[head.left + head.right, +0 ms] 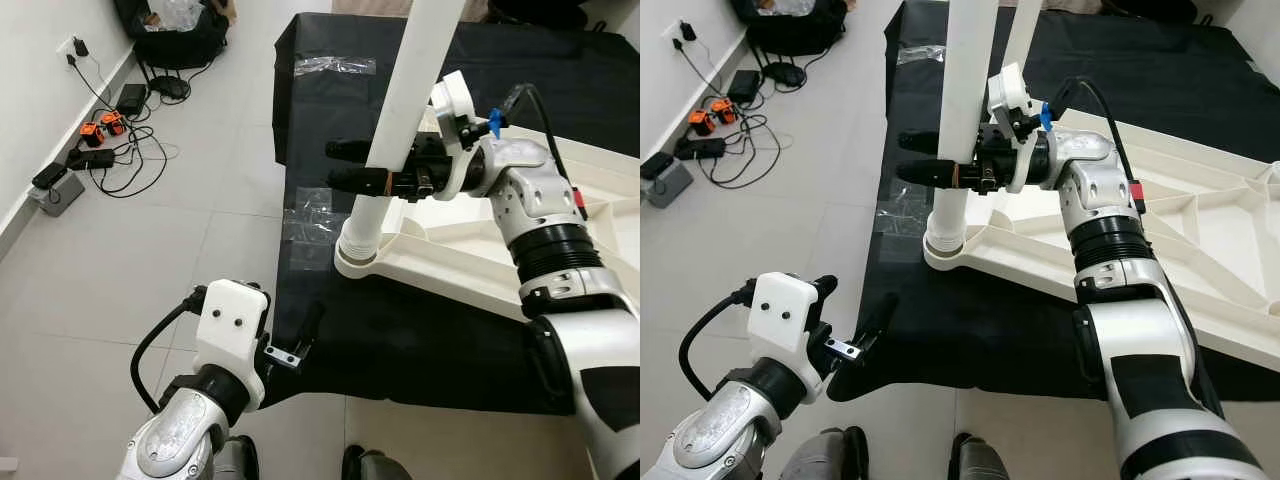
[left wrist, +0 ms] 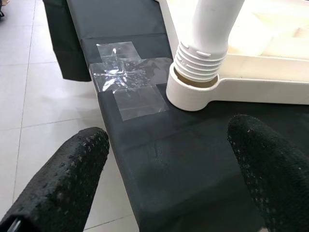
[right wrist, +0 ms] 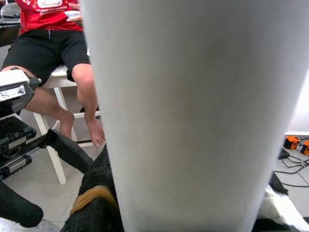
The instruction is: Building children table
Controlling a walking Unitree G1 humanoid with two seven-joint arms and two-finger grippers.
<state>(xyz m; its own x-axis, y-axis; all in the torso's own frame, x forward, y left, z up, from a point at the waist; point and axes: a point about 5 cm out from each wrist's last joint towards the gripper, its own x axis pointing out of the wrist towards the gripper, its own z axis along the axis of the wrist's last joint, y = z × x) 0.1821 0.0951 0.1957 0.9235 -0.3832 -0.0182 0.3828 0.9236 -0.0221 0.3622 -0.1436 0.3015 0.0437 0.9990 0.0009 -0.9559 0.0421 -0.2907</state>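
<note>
Black cloth (image 1: 420, 340) covers a table; right tool (image 1: 940, 158) grips the upright table leg (image 1: 410, 100); left tool (image 1: 308, 330) open, empty, at the cloth's edge; cables (image 1: 110, 150) by the wall.

White lettering, reading "Thailand", across the person's red shirt (image 3: 48, 9).

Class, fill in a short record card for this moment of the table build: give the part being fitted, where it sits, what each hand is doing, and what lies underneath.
Part being fitted: white table leg, upright
Where it sits: its ribbed lower end in the corner socket of the upturned white tabletop
Right hand: closed around the leg
Left hand: open, low near the socket, holding nothing
Underneath: black cloth on a table, with clear tape patches
Bystander: a seated person
</note>
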